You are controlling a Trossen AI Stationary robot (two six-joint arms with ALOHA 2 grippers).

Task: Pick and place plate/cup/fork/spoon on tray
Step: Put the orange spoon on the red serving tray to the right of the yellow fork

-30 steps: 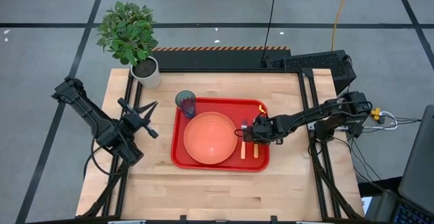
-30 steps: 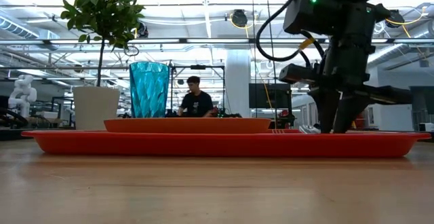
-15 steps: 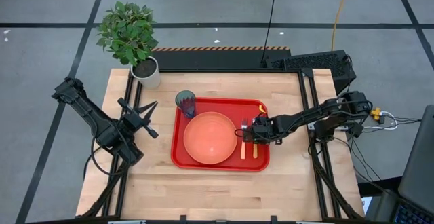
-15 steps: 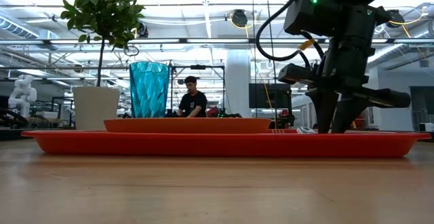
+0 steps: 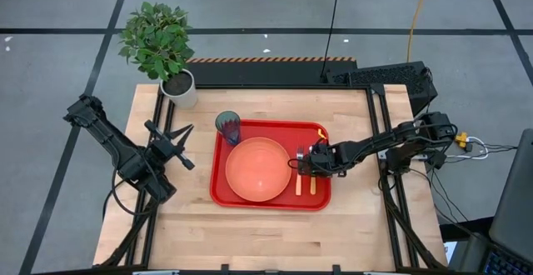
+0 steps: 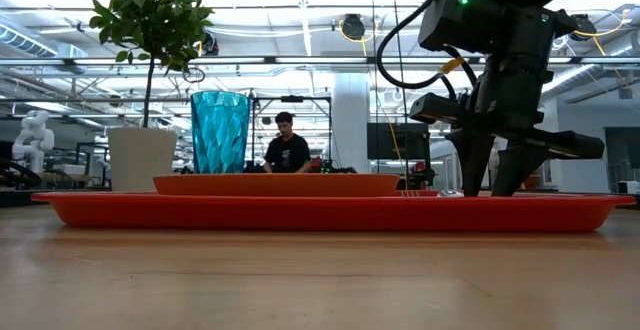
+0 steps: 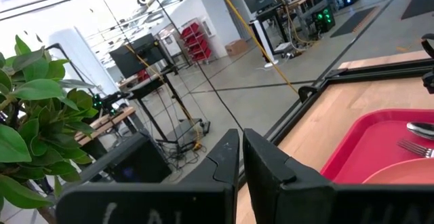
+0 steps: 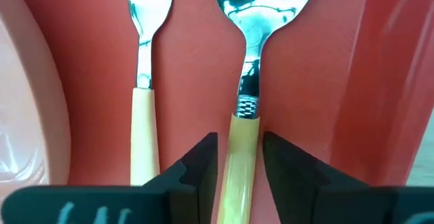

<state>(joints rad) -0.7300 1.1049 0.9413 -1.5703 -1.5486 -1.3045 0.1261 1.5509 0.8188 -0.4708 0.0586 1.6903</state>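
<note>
The red tray (image 5: 218, 193) lies mid-table. On it are the salmon plate (image 5: 258, 169), the teal cup (image 5: 229, 127) standing at its far left corner, and the fork (image 5: 298, 175) and the spoon (image 8: 251, 61) lying side by side to the right of the plate. My right gripper (image 8: 241, 153) is low over the tray and open. Its fingers stand on either side of the spoon's tan handle (image 8: 243, 149), which lies flat on the tray. My left gripper (image 5: 179, 146) waits shut and empty, left of the tray.
A white plant pot (image 5: 179, 87) with a leafy plant stands at the table's far left corner. Bare wood lies in front of the tray and to its left. A person shows far off in the room behind the table (image 6: 288, 150).
My right gripper has opened over the tray: in the low view the gap between its fingertips is wider than a second ago. It has otherwise stayed in place. The spoon lies on the tray.
</note>
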